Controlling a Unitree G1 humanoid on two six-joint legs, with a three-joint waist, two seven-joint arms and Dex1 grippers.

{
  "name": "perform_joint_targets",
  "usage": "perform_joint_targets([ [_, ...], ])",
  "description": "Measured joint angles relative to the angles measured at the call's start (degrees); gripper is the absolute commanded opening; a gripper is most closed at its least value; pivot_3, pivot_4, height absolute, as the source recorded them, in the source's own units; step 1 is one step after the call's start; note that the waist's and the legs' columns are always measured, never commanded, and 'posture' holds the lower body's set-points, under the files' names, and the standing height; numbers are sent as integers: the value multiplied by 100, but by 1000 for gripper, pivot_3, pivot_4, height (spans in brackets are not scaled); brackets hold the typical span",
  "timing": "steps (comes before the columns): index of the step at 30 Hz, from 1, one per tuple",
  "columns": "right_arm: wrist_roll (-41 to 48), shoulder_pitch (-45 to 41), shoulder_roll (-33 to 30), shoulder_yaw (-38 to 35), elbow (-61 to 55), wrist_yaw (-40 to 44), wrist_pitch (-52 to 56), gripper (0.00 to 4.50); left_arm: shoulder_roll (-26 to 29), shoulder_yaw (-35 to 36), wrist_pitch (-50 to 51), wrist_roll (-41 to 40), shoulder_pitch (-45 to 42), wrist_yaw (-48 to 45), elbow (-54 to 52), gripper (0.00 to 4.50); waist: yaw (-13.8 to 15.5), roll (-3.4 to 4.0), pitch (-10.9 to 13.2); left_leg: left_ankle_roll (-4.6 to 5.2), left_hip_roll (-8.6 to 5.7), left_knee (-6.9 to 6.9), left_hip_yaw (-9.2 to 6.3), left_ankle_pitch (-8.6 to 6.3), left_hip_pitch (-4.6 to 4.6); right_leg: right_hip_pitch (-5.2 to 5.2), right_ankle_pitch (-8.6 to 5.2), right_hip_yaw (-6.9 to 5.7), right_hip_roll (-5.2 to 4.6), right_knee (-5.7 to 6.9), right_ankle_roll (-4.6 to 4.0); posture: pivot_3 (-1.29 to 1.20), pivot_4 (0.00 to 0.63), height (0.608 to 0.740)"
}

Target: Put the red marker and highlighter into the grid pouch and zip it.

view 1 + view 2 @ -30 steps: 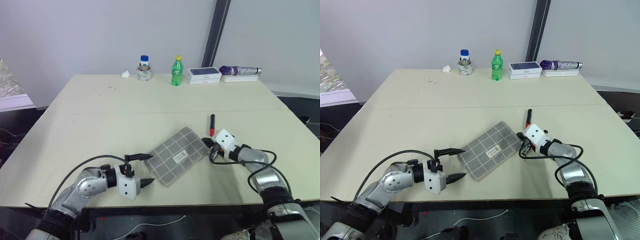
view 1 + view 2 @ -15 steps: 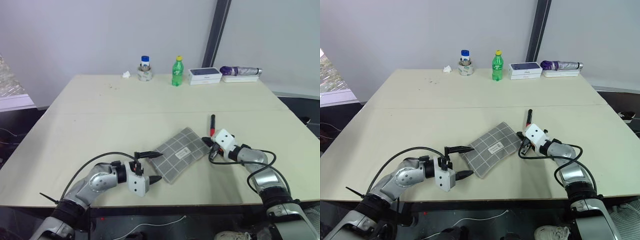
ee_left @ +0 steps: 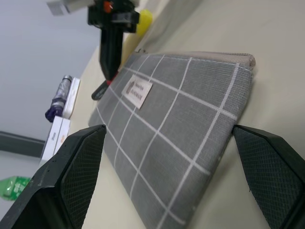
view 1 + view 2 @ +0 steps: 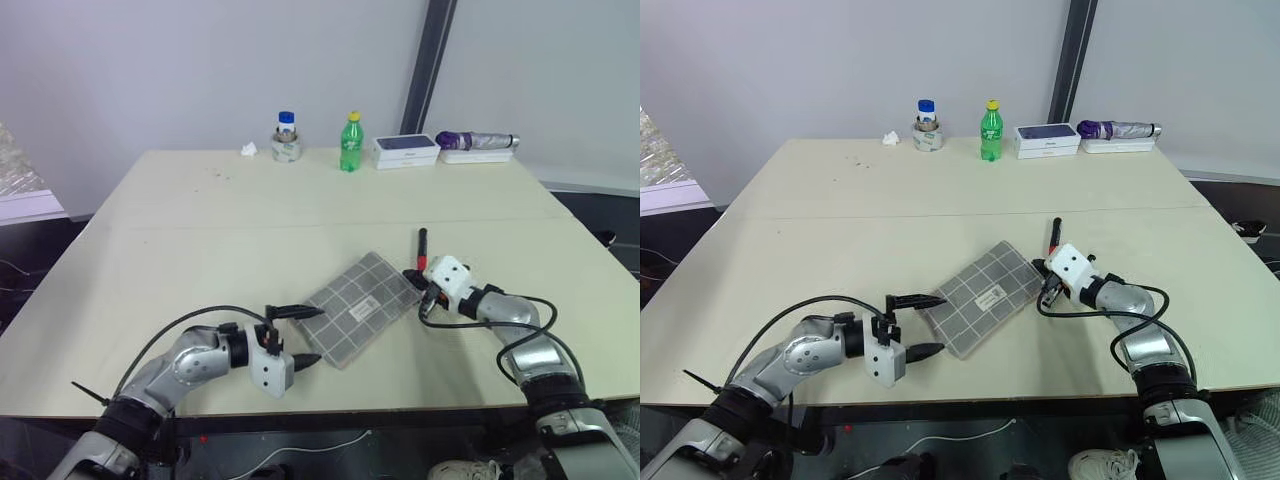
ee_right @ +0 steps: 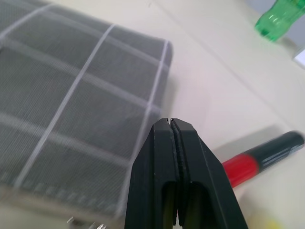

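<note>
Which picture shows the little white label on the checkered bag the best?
The left wrist view: the label on the grid pouch is close there, with printed lines showing. Both eye views show it only as a tiny white patch. The right wrist view shows pouch fabric without the label.

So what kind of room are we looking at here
Likely an office or lab test space: a plain beige table against bare grey walls, with office odds and ends along its far edge, such as a green bottle, a white box and a folded umbrella.
</note>
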Motion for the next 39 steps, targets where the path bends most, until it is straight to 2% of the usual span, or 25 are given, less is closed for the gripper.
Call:
perform_joint_targets([
  [9, 456, 169, 21, -39, -557, 294, 339, 49, -42, -4, 126, 17, 114, 64, -110, 4464, 24, 0, 0, 1, -1, 2, -1, 0, 0, 4, 0, -1, -1, 0, 0, 0, 150, 740],
  [17, -9, 351, 0, 192, -356, 186, 362, 49, -286, -44, 295, 157, 84, 92, -165, 4464, 24, 1, -1, 0, -3, 4, 0, 0, 0, 3, 0, -1, -1, 0, 0, 0, 150, 740],
  [28, -58, 311, 52, 199, -325, 113, 370, 49, -747, -263, 494, 702, -440, 522, 275, 4464, 24, -1, -2, 0, -5, 8, -4, 0, 1, 8, 0, -3, 0, 1, 0, 0, 150, 740],
  [31, -58, 313, 52, 203, -327, 115, 371, 0, -813, -317, 577, 538, -490, 364, 378, 3692, 22, -1, -2, 0, -5, 9, -4, 0, 1, 8, 0, -3, 0, 1, 0, 0, 150, 740],
  [33, -57, 313, 52, 203, -330, 116, 372, 0, -827, -405, 671, 406, -484, 185, 417, 2476, 20, -1, -2, 0, -5, 9, -4, 0, 1, 8, 0, -4, 0, 1, 0, 0, 150, 740],
  [38, -51, 315, 53, 203, -335, 114, 372, 0, -832, -369, 624, 367, -573, 220, 332, 23, 28, 0, -3, 0, -5, 10, -4, 0, 1, 10, 0, -3, 0, 1, 0, 0, 150, 740],
  [39, -50, 316, 54, 203, -345, 114, 372, 0, -834, -344, 620, 323, -581, 221, 323, 23, 26, 1, -4, 0, -5, 10, -4, 0, 1, 10, 0, -3, 0, 0, 0, 0, 150, 740],
])
